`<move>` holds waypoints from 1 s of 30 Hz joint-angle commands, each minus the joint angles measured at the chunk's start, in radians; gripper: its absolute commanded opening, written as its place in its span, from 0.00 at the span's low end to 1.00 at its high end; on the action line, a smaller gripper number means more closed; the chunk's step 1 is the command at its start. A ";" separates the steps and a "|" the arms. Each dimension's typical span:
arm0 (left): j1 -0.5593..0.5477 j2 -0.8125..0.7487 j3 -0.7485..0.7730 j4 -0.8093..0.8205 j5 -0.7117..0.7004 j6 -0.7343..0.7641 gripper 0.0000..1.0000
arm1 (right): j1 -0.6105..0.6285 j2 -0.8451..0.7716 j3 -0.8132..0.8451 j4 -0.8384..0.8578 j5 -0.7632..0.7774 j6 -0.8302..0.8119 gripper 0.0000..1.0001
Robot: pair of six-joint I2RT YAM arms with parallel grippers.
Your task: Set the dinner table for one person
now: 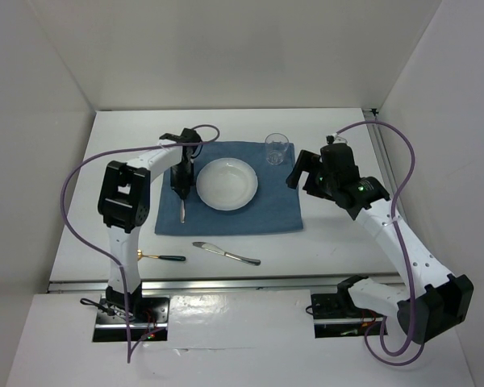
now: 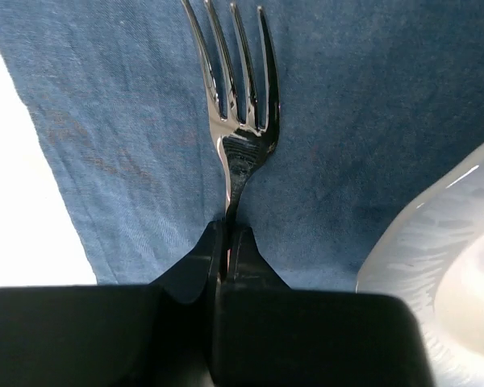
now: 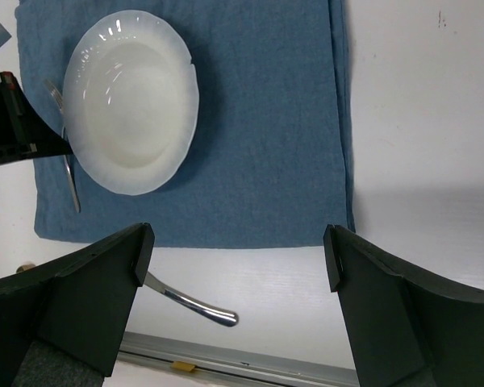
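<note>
On the white dinner table (image 1: 347, 242) lies a blue-grey cloth mat (image 1: 266, 201) with a white plate (image 1: 226, 183) at its middle. My left gripper (image 1: 181, 187) is shut on the handle of a silver fork (image 1: 182, 211), left of the plate. In the left wrist view the fork (image 2: 242, 121) points away from the gripper (image 2: 228, 230) low over the mat (image 2: 371, 105), beside the plate's rim (image 2: 436, 266). Whether it touches the cloth I cannot tell. My right gripper (image 1: 300, 172) hangs open and holds nothing, right of the mat; its own view shows it (image 3: 238, 250) above the mat's near edge.
A clear glass (image 1: 277, 148) stands at the mat's far right corner. A silver knife (image 1: 226, 253) lies on the table in front of the mat, and a dark-handled utensil with a gold end (image 1: 163, 257) lies left of it. An aluminium rail (image 1: 226, 282) runs along the near edge.
</note>
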 commanded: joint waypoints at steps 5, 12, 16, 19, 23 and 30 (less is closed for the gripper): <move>-0.011 0.000 0.020 -0.029 -0.009 0.007 0.23 | -0.007 -0.001 0.019 0.007 0.004 0.002 1.00; -0.031 -0.072 0.103 -0.078 -0.053 -0.002 0.69 | 0.002 0.042 0.028 0.042 -0.145 -0.145 1.00; -0.031 -0.143 0.187 -0.170 -0.079 0.007 0.69 | 0.164 0.102 0.004 0.091 -0.193 -0.229 1.00; -0.031 -0.218 0.247 -0.210 -0.109 -0.002 0.69 | 0.381 0.191 0.004 0.068 -0.017 -0.249 1.00; -0.022 -0.342 0.244 -0.211 -0.096 -0.012 0.69 | 0.565 0.310 0.004 0.068 0.019 -0.303 0.88; 0.049 -0.485 0.102 -0.115 0.005 -0.012 0.69 | 0.766 0.497 0.013 0.125 0.123 -0.366 0.80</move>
